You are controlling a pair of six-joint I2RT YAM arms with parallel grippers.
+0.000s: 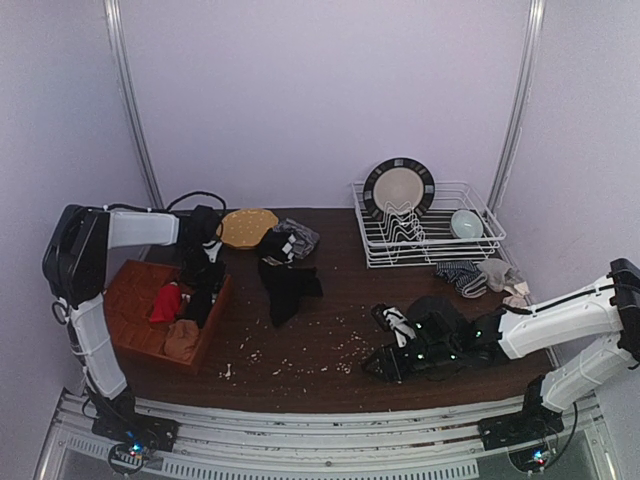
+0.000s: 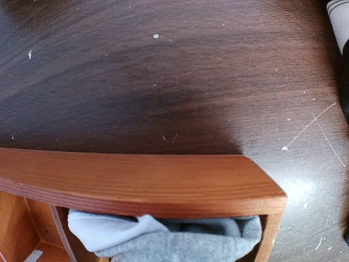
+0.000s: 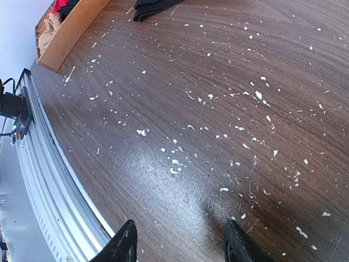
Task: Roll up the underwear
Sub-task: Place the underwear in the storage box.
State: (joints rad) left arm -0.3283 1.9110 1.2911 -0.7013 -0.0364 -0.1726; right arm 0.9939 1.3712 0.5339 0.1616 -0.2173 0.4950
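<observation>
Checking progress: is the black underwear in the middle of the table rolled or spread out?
Spread out: the black underwear lies loose and crumpled on the table, no roll formed.

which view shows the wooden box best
Top external: almost the whole wooden box shows, compartments and clothes inside. Left wrist sees only one rim close up with grey cloth beneath; right wrist catches just a far corner.

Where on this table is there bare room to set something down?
Roomiest: the front middle of the table, between the wooden box and the right gripper, only white crumbs there. A narrower strip lies between the black garment and the dish rack. Crowded: around the yellow plate at back left, and the cloths before the rack.
</observation>
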